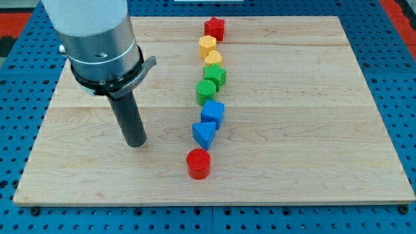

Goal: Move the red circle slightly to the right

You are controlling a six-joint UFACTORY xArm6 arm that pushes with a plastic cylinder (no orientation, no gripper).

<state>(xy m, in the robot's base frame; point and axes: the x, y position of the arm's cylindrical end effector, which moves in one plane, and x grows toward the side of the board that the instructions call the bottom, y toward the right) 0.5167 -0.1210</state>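
Observation:
The red circle (198,163) lies on the wooden board (312,130) near the view's bottom, at the lower end of a line of blocks. My tip (136,143) rests on the board to the view's left of the red circle, a little higher up, with a clear gap between them. The dark rod rises from the tip to the grey arm body (97,39) at the view's top left.
Above the red circle runs a line of blocks: a blue triangle (203,134), a blue cube (212,114), a green circle (206,91), a green block (215,74), a yellow heart (213,59), a yellow hexagon (207,45), a red star (214,28). Blue pegboard (390,39) surrounds the board.

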